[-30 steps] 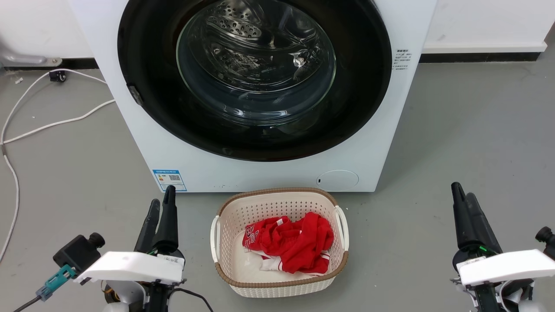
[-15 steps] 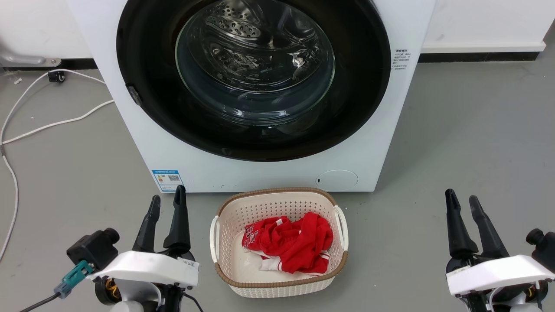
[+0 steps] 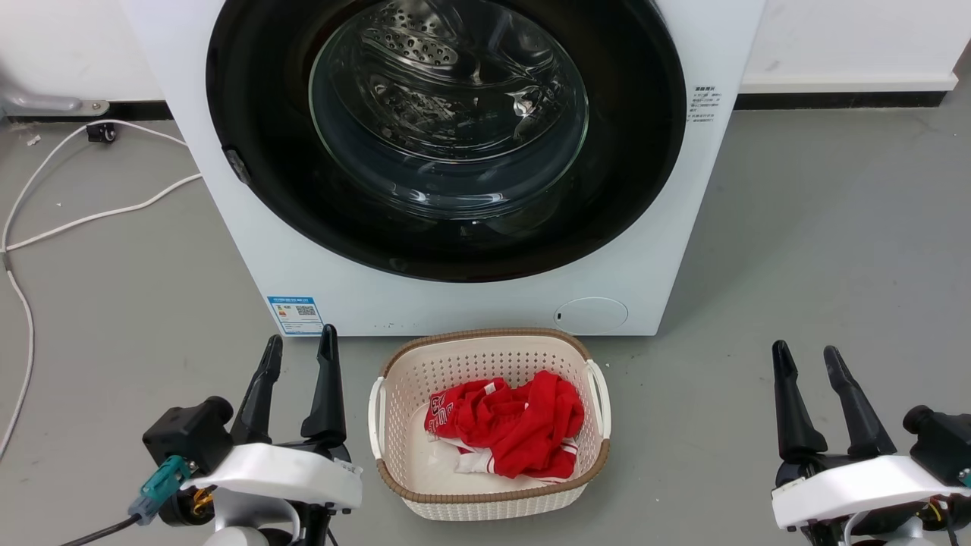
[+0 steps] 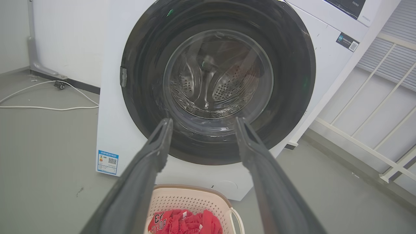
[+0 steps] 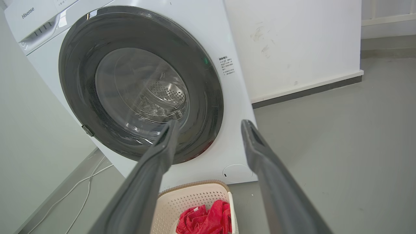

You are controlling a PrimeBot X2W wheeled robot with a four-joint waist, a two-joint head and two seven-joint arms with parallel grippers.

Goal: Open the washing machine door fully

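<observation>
Where the head view looks down, washing machine door (image 3: 447,136): shut flat against the washing machine (image 3: 250,258); a glossy black ring round a bulging clear window, with the steel drum visible through it.
Head view, left gripper (image 3: 300,337): fingers parted, holding nothing, low and just left of the laundry basket (image 3: 485,334); well apart from the door.
Head view, right gripper (image 3: 806,349): likewise spread and unladen, well right of the basket.
Head view, reason for stance: both sit either side of the basket, probably so neither arm's path to the door crosses it.
Head view, basket contents: red garment (image 3: 508,425), presumably for loading once the door is open.
Left wrist view, aim: own fingers (image 4: 152,156) frame the lower window, with the door well beyond them.
Left wrist view, door detail: small grey catch (image 4: 123,76) on the ring's edge at view-left; likely the pull point, so the left arm seems the nearer candidate.
Right wrist view, aim: own fingers splayed, pointing at the door's lower edge.
Right wrist view, door finish: dark and reflective, no gap visible at the rim.
Progress: opening not yet begun.
</observation>
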